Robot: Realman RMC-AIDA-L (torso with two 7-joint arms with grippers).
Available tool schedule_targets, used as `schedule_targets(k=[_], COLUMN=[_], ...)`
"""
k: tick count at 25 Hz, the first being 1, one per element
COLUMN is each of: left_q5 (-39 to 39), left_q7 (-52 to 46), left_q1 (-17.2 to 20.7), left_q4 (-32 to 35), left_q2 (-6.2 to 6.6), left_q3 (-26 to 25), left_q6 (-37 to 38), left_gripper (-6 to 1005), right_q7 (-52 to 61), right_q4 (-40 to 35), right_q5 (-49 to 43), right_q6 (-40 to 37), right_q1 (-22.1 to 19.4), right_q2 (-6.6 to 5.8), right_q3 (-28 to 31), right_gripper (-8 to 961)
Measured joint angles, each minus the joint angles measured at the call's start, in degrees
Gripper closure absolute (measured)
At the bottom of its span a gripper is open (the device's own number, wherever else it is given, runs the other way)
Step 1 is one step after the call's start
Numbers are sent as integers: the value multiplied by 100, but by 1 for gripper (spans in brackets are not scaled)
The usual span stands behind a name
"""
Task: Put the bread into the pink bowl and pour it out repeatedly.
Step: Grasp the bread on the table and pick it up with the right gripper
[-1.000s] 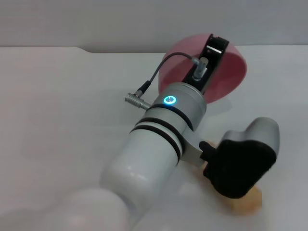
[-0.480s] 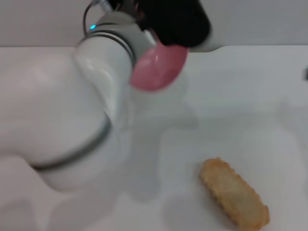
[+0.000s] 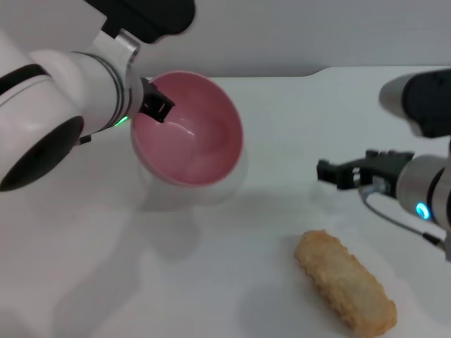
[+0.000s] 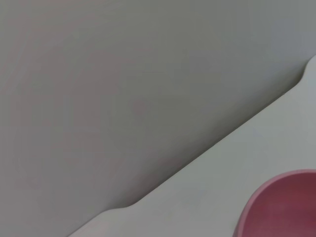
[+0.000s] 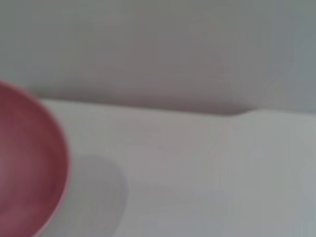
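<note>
My left gripper [image 3: 158, 105] is shut on the rim of the pink bowl [image 3: 201, 144] at the upper left of the head view. It holds the bowl off the table, tilted so that its empty inside faces the camera. The bowl also shows in the left wrist view [image 4: 286, 207] and in the right wrist view [image 5: 24, 168]. The bread [image 3: 343, 282], an orange ridged loaf, lies flat on the white table [image 3: 268, 211] at the lower right. My right gripper [image 3: 331, 171] hovers at the right, above and behind the bread and apart from it, pointing toward the bowl.
The table's far edge meets a grey wall [image 3: 296, 35]. The bowl's shadow falls on the table below it. Nothing else stands on the table.
The left arm has swung from the centre to the left with the bowl, which now shows its empty inside. The bread lies uncovered. The right arm has come into view.
</note>
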Motion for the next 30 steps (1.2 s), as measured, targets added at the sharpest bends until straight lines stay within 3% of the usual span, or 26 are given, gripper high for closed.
schedule_targets(k=[14, 30], left_q5=[-97, -118], left_q7=[27, 36], left_q1=[-337, -569], left_q4=[-709, -1000], left_q2=[-7, 3], left_q3=[-319, -477], left_q6=[122, 166], left_gripper=[952, 952], right_q7=[229, 641], right_q4=[7, 756], right_q5=[42, 359], right_q6=[481, 216], right_q1=[63, 227], right_q2=[32, 34], right_q3=[-854, -938], right_gripper=[183, 189])
